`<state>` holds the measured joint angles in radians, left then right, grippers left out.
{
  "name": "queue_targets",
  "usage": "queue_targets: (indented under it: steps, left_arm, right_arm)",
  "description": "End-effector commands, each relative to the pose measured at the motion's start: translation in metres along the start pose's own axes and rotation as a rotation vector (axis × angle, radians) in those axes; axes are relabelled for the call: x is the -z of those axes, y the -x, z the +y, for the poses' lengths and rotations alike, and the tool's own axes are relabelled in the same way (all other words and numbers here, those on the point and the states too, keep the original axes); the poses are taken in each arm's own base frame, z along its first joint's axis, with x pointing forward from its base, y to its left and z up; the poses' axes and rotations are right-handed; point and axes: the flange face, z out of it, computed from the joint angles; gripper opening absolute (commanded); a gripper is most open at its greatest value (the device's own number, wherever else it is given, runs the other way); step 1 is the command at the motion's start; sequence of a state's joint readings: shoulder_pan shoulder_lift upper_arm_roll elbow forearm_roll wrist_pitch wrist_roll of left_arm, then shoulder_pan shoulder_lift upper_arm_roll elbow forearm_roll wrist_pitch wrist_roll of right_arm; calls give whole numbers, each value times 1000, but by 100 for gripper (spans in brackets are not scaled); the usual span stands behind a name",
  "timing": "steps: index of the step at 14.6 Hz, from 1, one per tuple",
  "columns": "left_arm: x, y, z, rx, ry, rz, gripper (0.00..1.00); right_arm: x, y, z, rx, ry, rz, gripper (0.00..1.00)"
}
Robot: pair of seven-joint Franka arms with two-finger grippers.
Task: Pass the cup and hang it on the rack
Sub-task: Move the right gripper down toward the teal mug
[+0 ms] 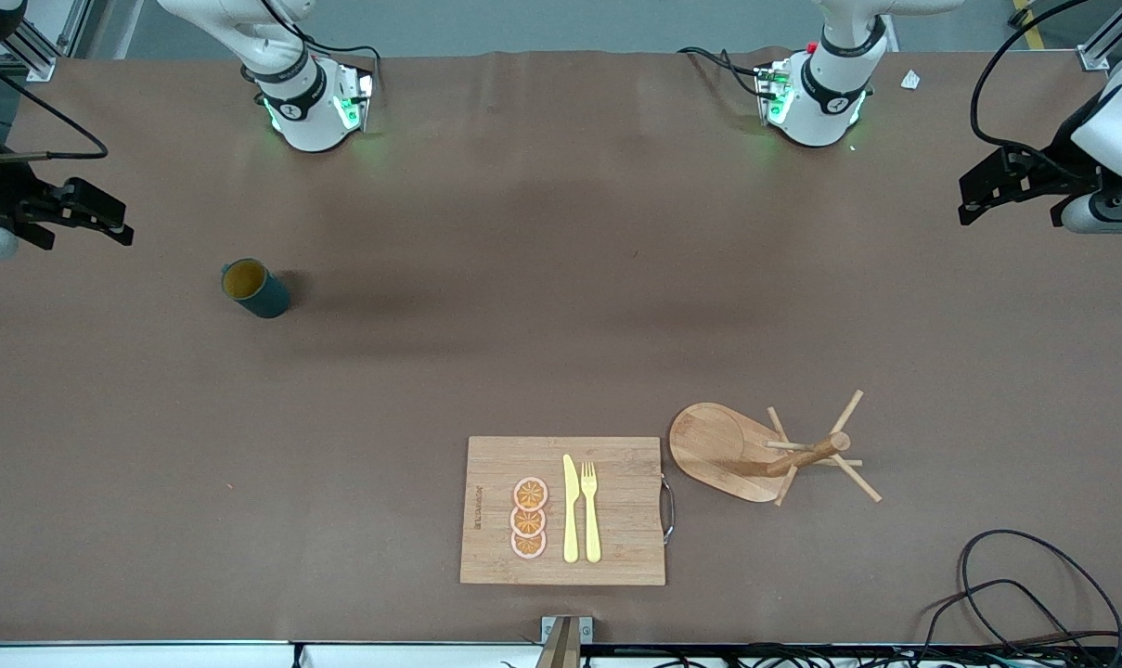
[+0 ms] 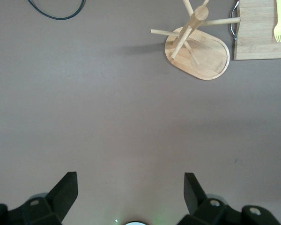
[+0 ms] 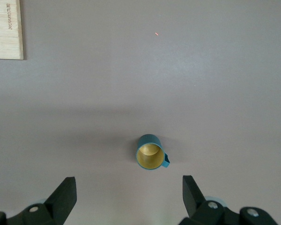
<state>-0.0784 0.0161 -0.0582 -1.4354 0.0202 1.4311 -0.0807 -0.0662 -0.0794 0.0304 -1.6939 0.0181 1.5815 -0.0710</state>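
The dark teal cup (image 1: pixel 255 289) with a yellow-ochre inside stands upright on the brown table toward the right arm's end. In the right wrist view the cup (image 3: pixel 150 153) shows its small side handle. My right gripper (image 1: pixel 106 215) is open and empty, up in the air over the table's edge beside the cup; its own view shows it (image 3: pixel 129 190) wide open. The wooden rack (image 1: pixel 783 455) stands on its oval base toward the left arm's end, near the front camera. My left gripper (image 1: pixel 973 197) hangs open and empty in the air, and its own view shows it (image 2: pixel 129 187) apart from the rack (image 2: pixel 196 47).
A bamboo cutting board (image 1: pixel 616 501) with a yellow knife, a yellow fork and three orange slices lies beside the rack, near the table's front edge. Black cables (image 1: pixel 1015 584) lie at the front corner by the left arm's end.
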Motion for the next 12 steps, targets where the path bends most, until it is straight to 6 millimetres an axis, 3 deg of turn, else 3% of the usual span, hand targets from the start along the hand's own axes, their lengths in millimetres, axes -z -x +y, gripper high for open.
queue_targets:
  steps: [1, 6, 9, 12]
  left_arm:
    - [5, 2, -2, -19, -18, 0, 100]
    - [4, 1, 3, -26, -16, 0, 100]
    - [-2, -3, 3, -24, -13, -3, 100]
    - [-2, -4, 2, -17, -15, 5, 100]
  right_arm:
    - [3, 1, -2, -11, -10, 5, 100]
    - [-4, -1, -3, -25, -12, 1, 100]
    - [-48, -5, -13, -47, -14, -12, 100]
    - [-76, -8, -14, -47, -15, -4, 100]
